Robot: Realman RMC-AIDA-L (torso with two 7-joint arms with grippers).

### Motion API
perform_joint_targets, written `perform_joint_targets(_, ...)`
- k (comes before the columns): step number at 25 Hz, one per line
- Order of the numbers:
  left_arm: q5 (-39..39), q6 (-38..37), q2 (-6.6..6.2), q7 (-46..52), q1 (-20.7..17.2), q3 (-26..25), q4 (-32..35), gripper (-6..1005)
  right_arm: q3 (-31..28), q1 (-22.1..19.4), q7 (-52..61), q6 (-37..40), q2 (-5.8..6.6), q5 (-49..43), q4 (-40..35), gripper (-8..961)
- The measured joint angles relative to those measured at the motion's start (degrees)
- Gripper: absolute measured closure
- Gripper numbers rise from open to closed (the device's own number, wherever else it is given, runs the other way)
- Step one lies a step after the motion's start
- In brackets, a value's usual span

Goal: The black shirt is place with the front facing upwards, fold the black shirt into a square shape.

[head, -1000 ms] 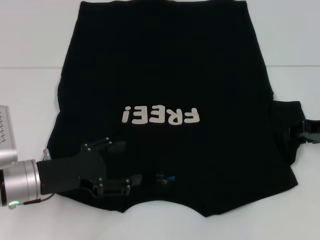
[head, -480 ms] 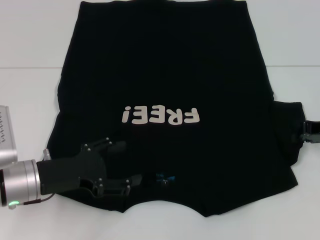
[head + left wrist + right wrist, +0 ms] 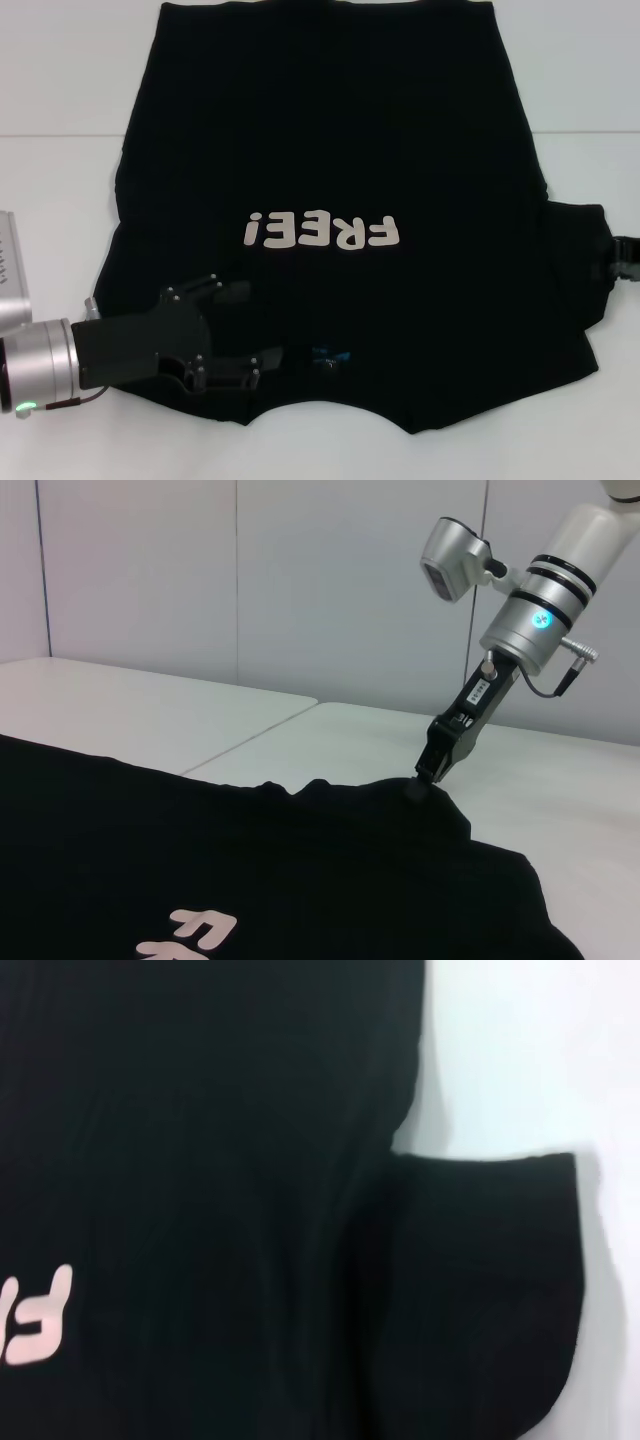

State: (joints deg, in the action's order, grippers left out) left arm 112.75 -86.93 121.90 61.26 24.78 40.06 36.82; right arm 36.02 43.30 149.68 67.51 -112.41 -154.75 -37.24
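The black shirt [image 3: 330, 130] lies flat on the white table [image 3: 60, 200], front up, with its off-white "FREE!" lettering [image 3: 322, 231] showing and the blue neck label [image 3: 330, 353] at the near edge. My left gripper [image 3: 250, 326] hovers open over the shirt's near left shoulder, beside the collar, with nothing between its fingers. At the far right my right gripper [image 3: 624, 260] is shut on the edge of the sleeve [image 3: 480, 1280]. In the left wrist view the right gripper [image 3: 420, 783] pinches the cloth [image 3: 250, 860] into a small raised peak.
A seam line [image 3: 50, 135] crosses the table behind the shirt's middle. Bare white table lies on both sides of the shirt and along the near edge. Grey wall panels [image 3: 300, 580] stand behind the table.
My right gripper has moved slightly to the right, drawing the sleeve edge outward with it. The left gripper has barely moved.
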Motion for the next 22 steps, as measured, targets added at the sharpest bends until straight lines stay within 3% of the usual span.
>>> perform_joint_targets(15,-0.2,-0.1,-0.34,1.4,0.0,0.0,0.0,63,-0.6,-2.7,-1.0,3.0,1.31,5.6,-6.9,917)
perform_joint_targets(22,-0.2,0.2,-0.51,1.9,0.0,-0.1,0.0,63,0.0,-0.5,-2.9,3.5,1.09,7.1,-7.7,916)
